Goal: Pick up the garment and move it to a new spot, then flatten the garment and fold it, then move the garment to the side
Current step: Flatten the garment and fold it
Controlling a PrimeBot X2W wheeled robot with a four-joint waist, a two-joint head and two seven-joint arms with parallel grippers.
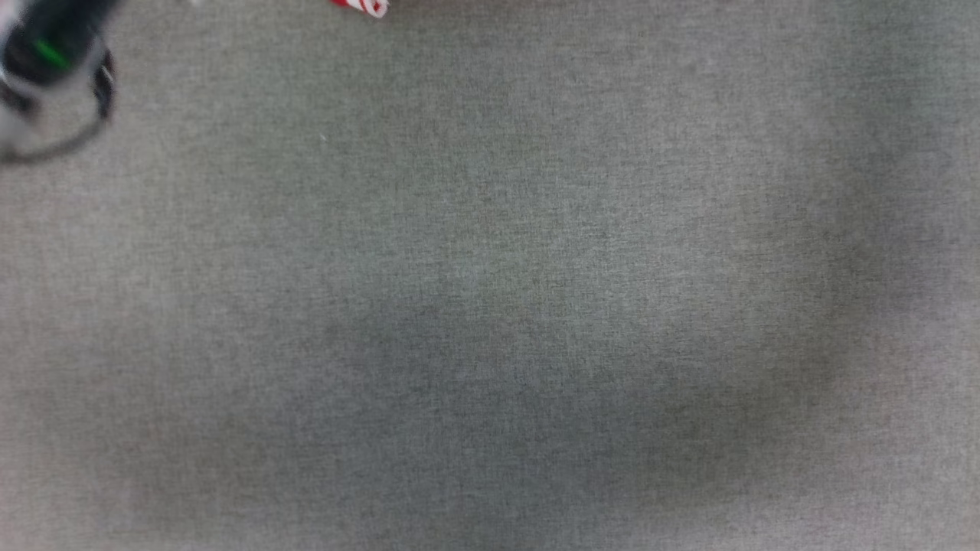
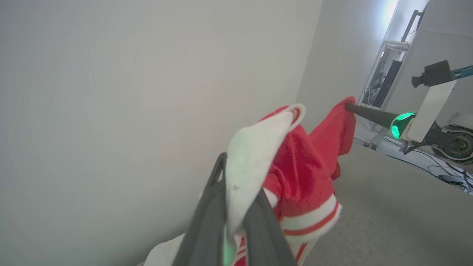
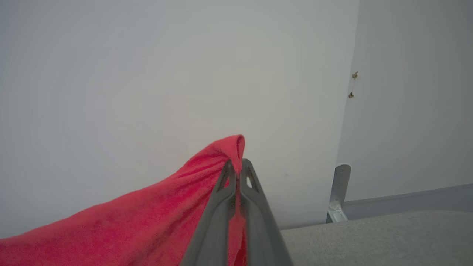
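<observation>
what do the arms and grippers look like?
Both alike: left gripper and right gripper have two long dark-grey tapered fingers each, with cut-outs near the tips. Right wrist carries a glowing green ring, a white forearm block and a black camera. Head view: black cable loop on a blurred dark arm.

The top edge of my head view cuts off the garment (image 1: 361, 6) but for a striped scrap. My left arm (image 1: 46, 61) there is blurred.

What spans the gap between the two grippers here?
The garment: in the left wrist view its red cloth runs from left gripper to right gripper.
</observation>
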